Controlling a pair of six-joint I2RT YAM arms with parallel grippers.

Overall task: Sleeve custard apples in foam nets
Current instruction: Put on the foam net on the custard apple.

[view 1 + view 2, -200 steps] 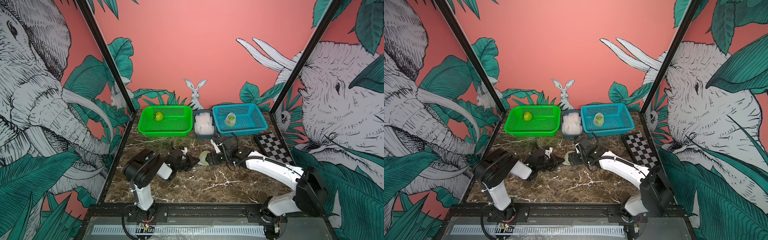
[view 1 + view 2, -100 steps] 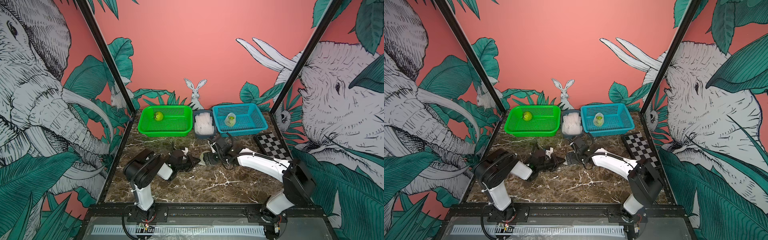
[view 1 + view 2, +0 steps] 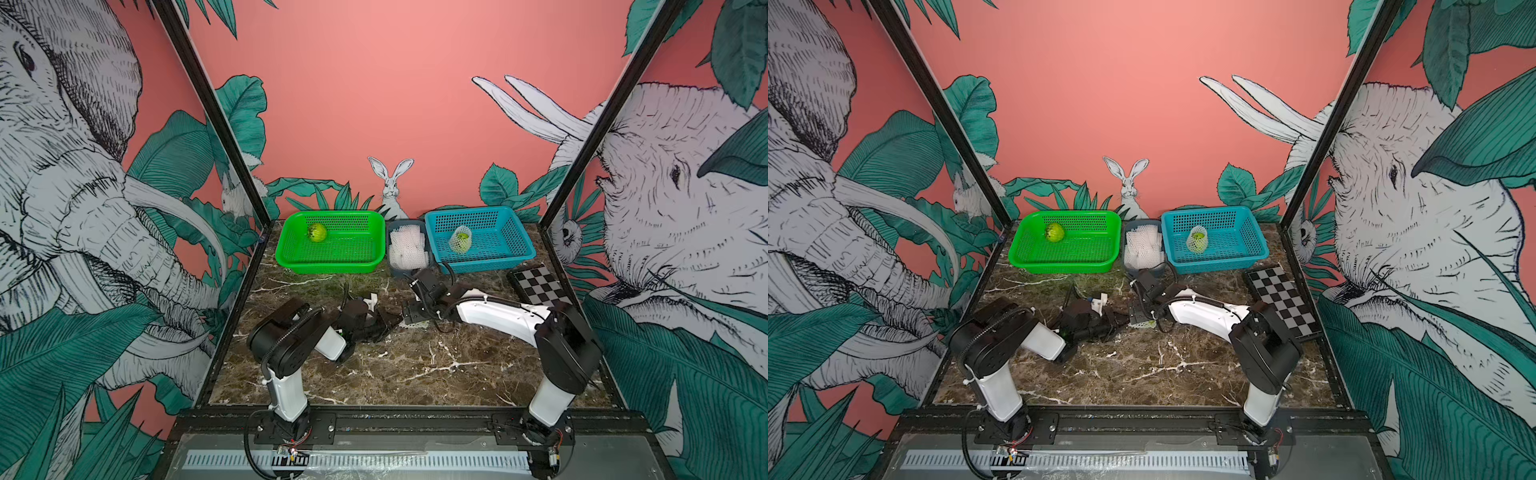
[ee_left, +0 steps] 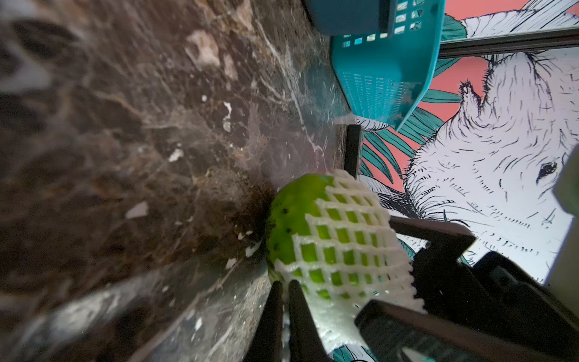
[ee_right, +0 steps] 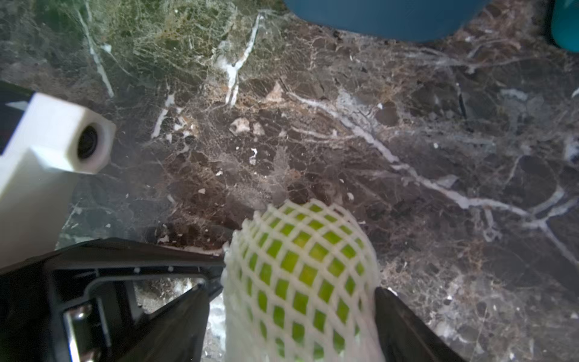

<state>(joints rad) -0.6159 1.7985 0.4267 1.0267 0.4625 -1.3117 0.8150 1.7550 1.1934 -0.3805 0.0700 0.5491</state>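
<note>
At mid table a custard apple (image 4: pixel 289 216) lies on the marble, mostly inside a white foam net (image 4: pixel 351 241). Only its green end pokes out. My left gripper (image 4: pixel 283 283) is shut, pinching the net's loose edge beside the fruit. My right gripper (image 5: pixel 291 291) is open, one finger on each side of the netted apple (image 5: pixel 300 266), with a gap showing on one side. In both top views the two grippers meet (image 3: pixel 395 320) and hide the fruit. A bare custard apple (image 3: pixel 317 232) sits in the green basket (image 3: pixel 332 264). A sleeved one (image 3: pixel 460 240) sits in the blue basket (image 3: pixel 482 262).
A grey bin of spare foam nets (image 3: pixel 408 249) stands between the two baskets at the back. A checkerboard (image 3: pixel 540 286) lies at the right edge. The left wrist's white camera block (image 5: pixel 59 138) is close to the right gripper.
My right arm has swung left and closer, bringing its gripper over the netted apple, which now hides under it. Its jaws have narrowed a little. The left arm has stayed put.
</note>
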